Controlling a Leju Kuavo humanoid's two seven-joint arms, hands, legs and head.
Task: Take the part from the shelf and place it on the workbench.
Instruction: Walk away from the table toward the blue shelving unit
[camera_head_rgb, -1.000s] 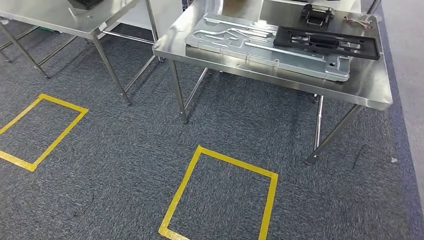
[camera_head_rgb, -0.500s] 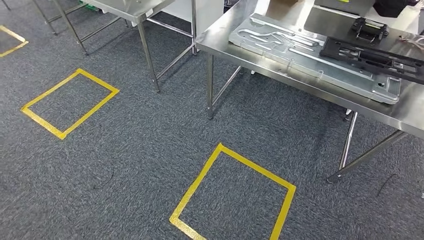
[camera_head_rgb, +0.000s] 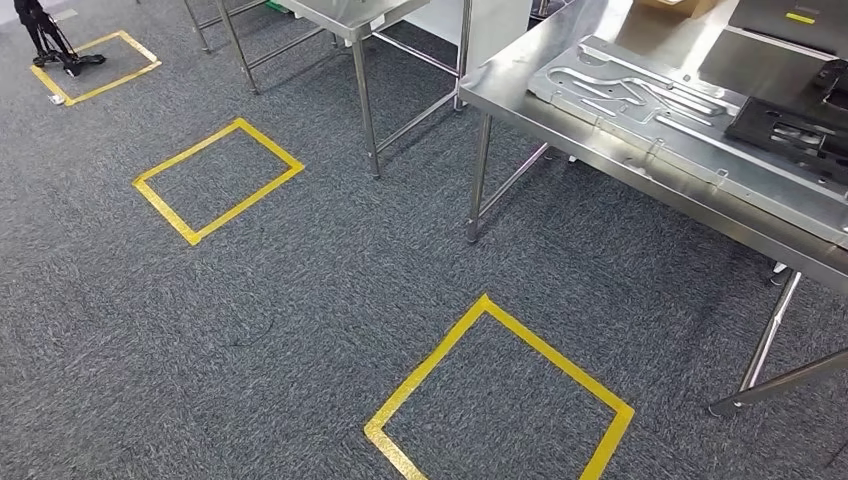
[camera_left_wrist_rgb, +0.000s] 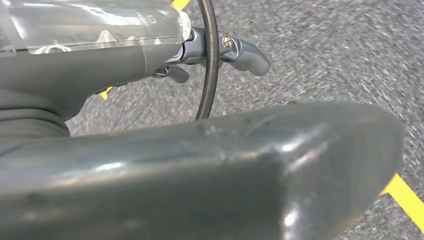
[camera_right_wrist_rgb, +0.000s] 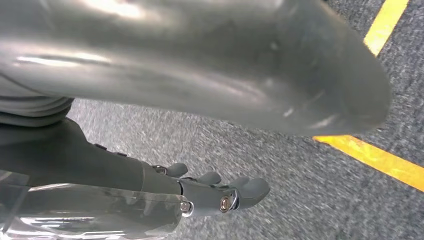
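Carpet (camera_head_rgb: 250, 330) carries 3 yellow tape squares, the nearest (camera_head_rgb: 500, 395) just ahead; further right stands a steel table (camera_head_rgb: 640, 170) bearing a metal plate (camera_head_rgb: 660, 110) and a black frame (camera_head_rgb: 790, 125). I judge this the walking stage, with finding the shelf next. No shelf or part is recognisable. Left hand (camera_left_wrist_rgb: 165, 60) and right hand (camera_right_wrist_rgb: 165, 190) hang over carpet, fingers apart, holding nothing.

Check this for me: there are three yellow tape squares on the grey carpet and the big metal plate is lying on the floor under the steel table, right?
Not quite. The three yellow tape squares do lie on the grey carpet, but the big metal plate lies on top of the steel table, not under it, as the head view shows.
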